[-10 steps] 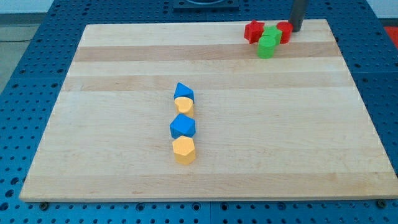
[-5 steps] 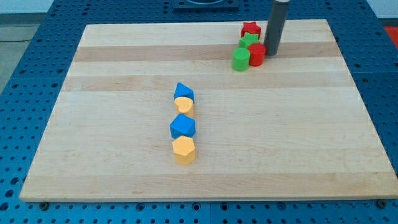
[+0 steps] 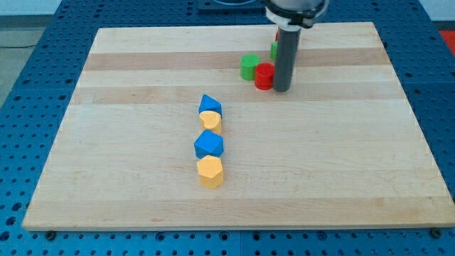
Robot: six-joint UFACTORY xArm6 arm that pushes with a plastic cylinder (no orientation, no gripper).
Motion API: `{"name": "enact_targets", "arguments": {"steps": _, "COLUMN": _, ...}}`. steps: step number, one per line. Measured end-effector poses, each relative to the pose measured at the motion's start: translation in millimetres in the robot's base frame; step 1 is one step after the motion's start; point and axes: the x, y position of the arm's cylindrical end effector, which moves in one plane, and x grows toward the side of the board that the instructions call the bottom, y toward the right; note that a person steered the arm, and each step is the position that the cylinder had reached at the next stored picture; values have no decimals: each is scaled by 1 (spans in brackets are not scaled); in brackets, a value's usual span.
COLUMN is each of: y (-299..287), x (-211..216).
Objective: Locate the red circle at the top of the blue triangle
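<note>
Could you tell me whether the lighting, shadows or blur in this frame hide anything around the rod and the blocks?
In the camera view, lighting is even and soft, with no glare on the wooden board; blocks cast only faint shadows. Focus is sharp: my tip sits crisply just right of the red circle. The rod itself hides most of two blocks behind it.
</note>
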Motion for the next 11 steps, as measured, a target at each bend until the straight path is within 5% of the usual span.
{"name": "enact_targets", "arguments": {"steps": 2, "y": -16, "x": -46}}
{"name": "enact_targets", "arguments": {"steps": 11, "y": -149, "x": -66}}
